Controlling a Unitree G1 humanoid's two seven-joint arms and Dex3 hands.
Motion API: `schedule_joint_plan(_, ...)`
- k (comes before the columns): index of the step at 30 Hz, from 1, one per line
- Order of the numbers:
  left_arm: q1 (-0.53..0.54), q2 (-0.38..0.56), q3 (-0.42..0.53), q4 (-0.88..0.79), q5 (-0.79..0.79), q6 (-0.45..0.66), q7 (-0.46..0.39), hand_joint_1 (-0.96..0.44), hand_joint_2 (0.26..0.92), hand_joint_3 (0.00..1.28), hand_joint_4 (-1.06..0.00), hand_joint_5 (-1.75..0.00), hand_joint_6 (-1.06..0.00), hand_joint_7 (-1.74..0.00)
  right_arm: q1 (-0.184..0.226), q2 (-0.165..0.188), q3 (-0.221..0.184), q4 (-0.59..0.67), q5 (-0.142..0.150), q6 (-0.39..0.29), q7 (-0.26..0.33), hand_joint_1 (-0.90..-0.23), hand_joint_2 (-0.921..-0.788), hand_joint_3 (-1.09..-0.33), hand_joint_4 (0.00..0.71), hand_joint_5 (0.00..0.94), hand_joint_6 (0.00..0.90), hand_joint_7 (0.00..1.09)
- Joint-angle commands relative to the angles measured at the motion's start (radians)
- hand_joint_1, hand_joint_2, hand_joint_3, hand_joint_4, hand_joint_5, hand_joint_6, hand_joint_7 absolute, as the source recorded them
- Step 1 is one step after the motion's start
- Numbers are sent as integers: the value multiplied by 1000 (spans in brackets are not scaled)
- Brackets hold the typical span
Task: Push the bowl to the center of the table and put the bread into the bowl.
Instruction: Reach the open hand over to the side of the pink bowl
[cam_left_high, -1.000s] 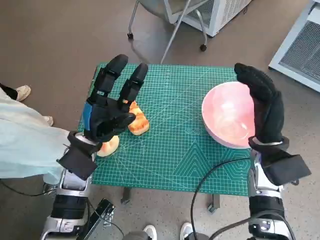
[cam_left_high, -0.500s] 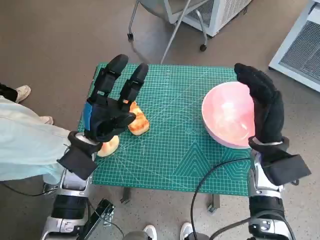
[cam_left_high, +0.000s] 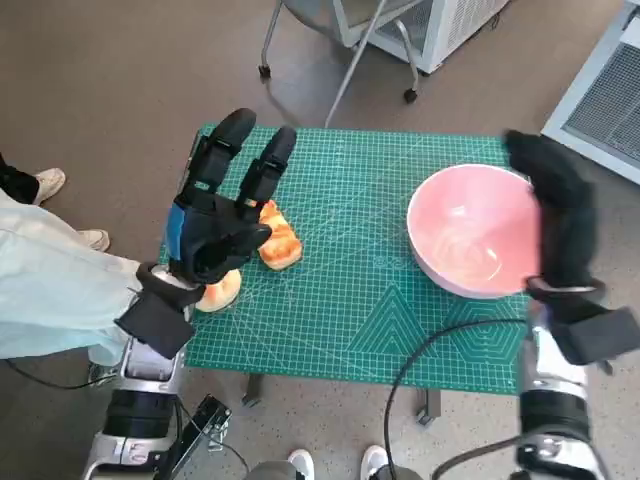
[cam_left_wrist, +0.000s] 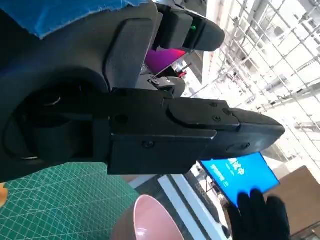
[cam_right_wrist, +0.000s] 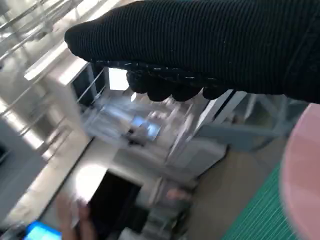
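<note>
Now bowl (cam_left_high: 470, 243) near table's right edge; right robot hand (cam_left_high: 560, 215) beside, seemingly empty; left robot hand (cam_left_high: 222, 215) spread

Left robot hand (cam_left_high: 215, 225) raised, fingers spread, right robot hand (cam_left_high: 558, 215) flat, empty

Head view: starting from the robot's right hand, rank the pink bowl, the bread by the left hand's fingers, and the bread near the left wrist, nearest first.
1. Pink bowl, just beside the right hand.
2. Bread by the left hand's fingers, left of centre.
3. Bread near the left wrist, by the table's left edge.
</note>
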Motion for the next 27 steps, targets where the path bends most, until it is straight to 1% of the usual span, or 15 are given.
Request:
schedule_joint_plan(1,3,10,6,2,-7,-7,-5,-227,871,9,-149,-200,1,-712,-10,-31,-45,107,-25,-2,-87,-546,-921,-752,325,3,-1,819)
schedule_joint_plan(2,2,11,6,3,-6,-7,-5,-228,871,9,-148,-201,1,-712,-13,-34,-51,123,-27,-2,-100,-534,-921,-766,330,5,-1,822)
schedule_joint_plan(3,2,12,6,3,-5,-6,-3,-229,871,9,-149,-201,1,-711,-16,-38,-62,148,-22,2,-115,-526,-921,-779,334,8,-1,824)
schedule_joint_plan(5,-1,14,7,6,-3,-7,-2,-230,871,9,-149,-202,1,-711,-25,-45,-77,194,-14,6,-138,-518,-921,-796,340,11,-1,826)
schedule_joint_plan(10,-9,20,10,18,3,-12,1,-235,872,9,-152,-205,1,-710,-49,-58,-102,310,-8,15,-184,-507,-921,-848,343,13,-1,827)
schedule_joint_plan(12,-13,22,12,21,4,-12,1,-240,872,9,-152,-207,1,-711,-61,-57,-111,356,-1,28,-196,-499,-921,-877,336,9,-1,824)
schedule_joint_plan(15,-17,24,12,23,6,-12,4,-244,872,9,-152,-208,1,-711,-82,-46,-123,423,9,69,-204,-492,-921,-914,327,5,-1,812)
schedule_joint_plan(18,-23,24,10,30,8,-12,4,-246,873,9,-152,-209,1,-710,-98,-36,-124,467,9,105,-207,-491,-921,-938,314,2,-1,794)
schedule_joint_plan(23,-29,21,6,35,4,-11,2,-244,873,8,-152,-211,1,-710,-131,-10,-136,513,34,191,-166,-479,-921,-951,280,0,-1,765)
schedule_joint_plan(27,-25,21,5,23,2,-5,-1,-240,873,8,-158,-217,1,-710,-155,6,-130,533,32,247,-154,-470,-921,-964,243,0,-1,731)
